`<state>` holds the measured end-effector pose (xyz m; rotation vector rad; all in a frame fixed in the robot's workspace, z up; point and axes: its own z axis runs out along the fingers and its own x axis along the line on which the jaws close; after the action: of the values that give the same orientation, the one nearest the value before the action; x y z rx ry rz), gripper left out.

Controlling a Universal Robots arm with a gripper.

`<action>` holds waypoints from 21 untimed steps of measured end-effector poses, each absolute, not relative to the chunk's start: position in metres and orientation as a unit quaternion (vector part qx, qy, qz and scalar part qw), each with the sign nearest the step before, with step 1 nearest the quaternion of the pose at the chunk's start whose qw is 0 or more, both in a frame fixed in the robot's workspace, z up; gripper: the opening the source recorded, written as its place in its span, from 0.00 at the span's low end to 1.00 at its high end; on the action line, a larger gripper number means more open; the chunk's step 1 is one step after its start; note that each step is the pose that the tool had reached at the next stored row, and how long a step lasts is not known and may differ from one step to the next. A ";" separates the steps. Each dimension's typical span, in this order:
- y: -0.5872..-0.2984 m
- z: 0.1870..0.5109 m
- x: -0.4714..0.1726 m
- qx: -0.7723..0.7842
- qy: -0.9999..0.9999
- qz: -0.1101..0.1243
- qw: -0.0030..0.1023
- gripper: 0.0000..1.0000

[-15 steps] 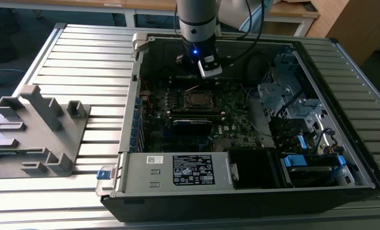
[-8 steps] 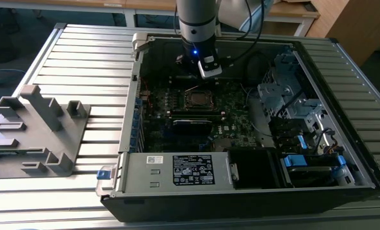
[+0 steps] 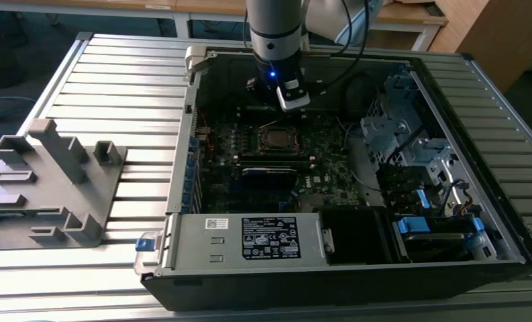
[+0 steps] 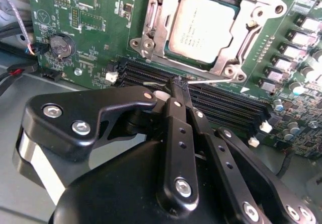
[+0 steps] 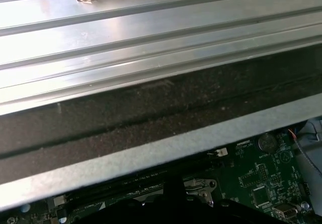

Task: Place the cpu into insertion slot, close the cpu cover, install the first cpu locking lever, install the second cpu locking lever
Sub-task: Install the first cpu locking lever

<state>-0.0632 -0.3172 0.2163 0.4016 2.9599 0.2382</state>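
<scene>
In the second wrist view the cpu (image 4: 204, 22) lies flat in the insertion slot (image 4: 147, 44), its grey top showing through the window of the silvery cpu cover (image 4: 240, 40), which is down over it. A thin wire locking lever (image 4: 211, 80) runs along the socket's side beside the memory slots. My gripper (image 4: 176, 83) has its black fingers (image 4: 177, 133) together at the lever's hooked end, shut on nothing. In the exterior view the gripper (image 3: 288, 102) hangs inside the open computer case just behind the insertion slot (image 3: 279, 137).
The open case (image 3: 185, 221) walls in the board on all sides. A black memory module (image 3: 270, 173) stands in front of the socket, with drive cages (image 3: 400, 134) and cables on the exterior view's right. A grey fixture (image 3: 46, 181) sits on the slatted table on the exterior view's left.
</scene>
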 end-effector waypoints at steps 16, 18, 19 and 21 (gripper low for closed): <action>-0.317 0.214 -0.063 0.172 0.979 0.076 0.075 0.11; -0.317 0.214 -0.063 0.184 0.977 0.075 0.076 0.11; -0.317 0.214 -0.063 0.188 0.976 0.075 0.077 0.11; -0.317 0.214 -0.064 0.190 0.976 0.075 0.077 0.11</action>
<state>-0.0637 -0.3166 0.2139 0.5692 2.9246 0.2242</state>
